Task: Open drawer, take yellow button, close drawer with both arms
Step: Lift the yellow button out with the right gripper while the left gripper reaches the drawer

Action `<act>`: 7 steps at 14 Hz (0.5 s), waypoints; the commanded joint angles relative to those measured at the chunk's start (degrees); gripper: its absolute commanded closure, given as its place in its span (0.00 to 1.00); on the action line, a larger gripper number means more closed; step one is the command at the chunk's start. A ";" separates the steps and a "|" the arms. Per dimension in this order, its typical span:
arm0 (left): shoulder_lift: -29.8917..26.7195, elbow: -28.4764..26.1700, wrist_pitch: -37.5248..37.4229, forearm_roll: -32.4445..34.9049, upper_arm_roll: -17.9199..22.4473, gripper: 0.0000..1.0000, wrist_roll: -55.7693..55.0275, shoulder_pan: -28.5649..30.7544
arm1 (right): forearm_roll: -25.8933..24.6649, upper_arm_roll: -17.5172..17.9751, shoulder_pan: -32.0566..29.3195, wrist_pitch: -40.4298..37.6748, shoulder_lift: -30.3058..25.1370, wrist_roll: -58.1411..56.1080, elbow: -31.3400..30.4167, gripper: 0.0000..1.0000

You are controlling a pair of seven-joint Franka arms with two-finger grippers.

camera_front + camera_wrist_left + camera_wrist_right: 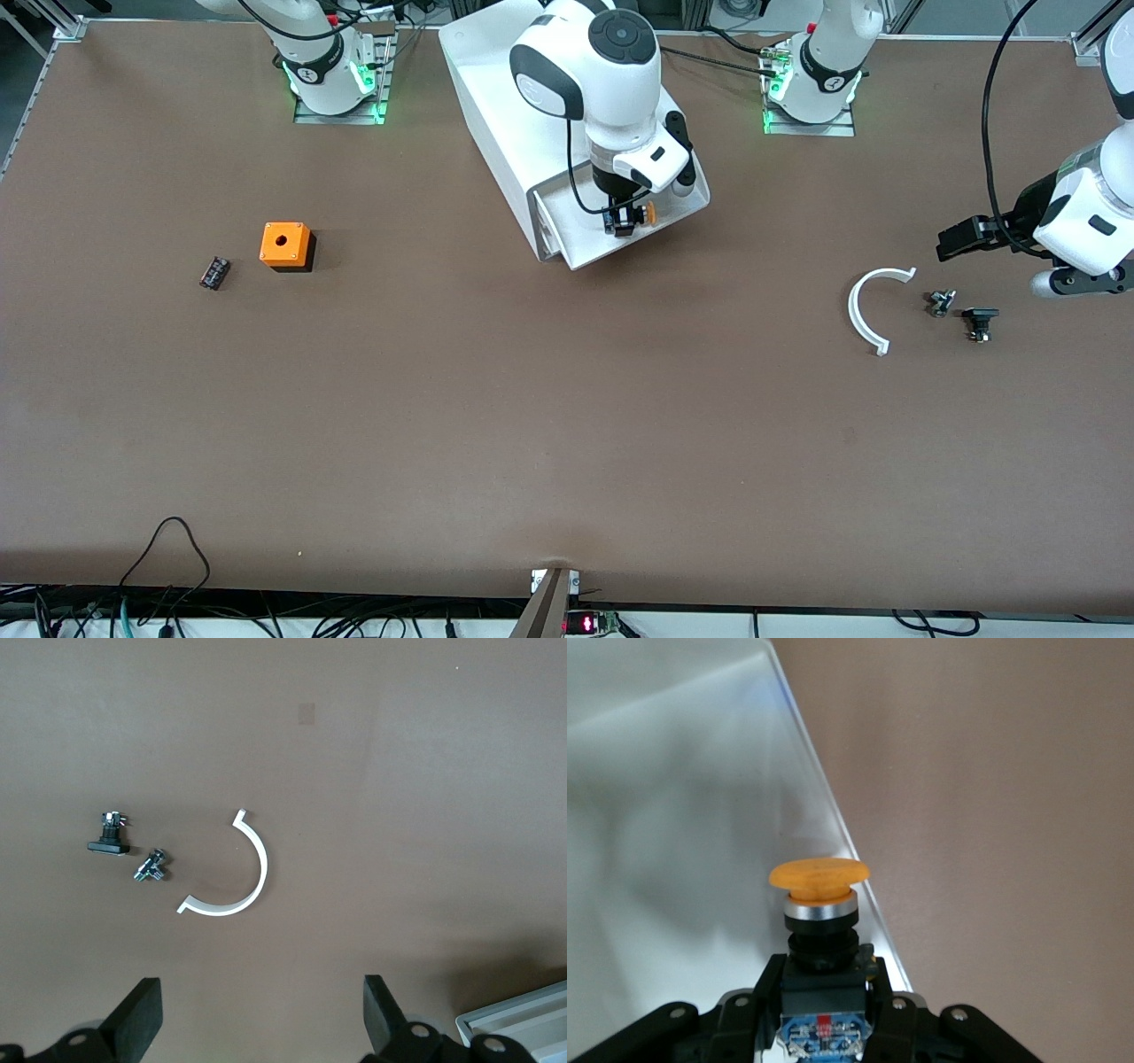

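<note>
Brown table (532, 425) — open drawer (580, 244), right gripper (627, 221) holding button (819, 895), cap outward.

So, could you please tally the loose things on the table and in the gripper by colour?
Orange: 2, the orange cube and the button, orange-capped, held by the right gripper over the open drawer.
Black: 2, the ribbed part and black-capped part.
White: 1, the curved strip.
Metallic: 1, the small fitting.
Total: 6.

no readable text, labels, brands or numbers on anything in the three views
</note>
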 commanded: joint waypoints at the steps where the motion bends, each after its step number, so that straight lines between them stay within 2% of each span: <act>1: -0.16 0.08 0.69 0.90 -0.59 0.00 -0.40 0.19 | -0.62 -0.53 0.40 -2.27 -4.22 0.38 0.07 0.72; 4: 0.98 -0.09 1.47 0.64 -2.34 0.00 -1.45 -0.51 | -0.45 -2.46 -0.65 -3.68 -7.39 7.03 -0.54 0.72; 7: 2.73 -0.71 4.54 0.02 -6.73 0.00 -6.97 -0.69 | -0.36 -3.52 -4.07 -3.59 -9.24 14.52 -2.99 0.72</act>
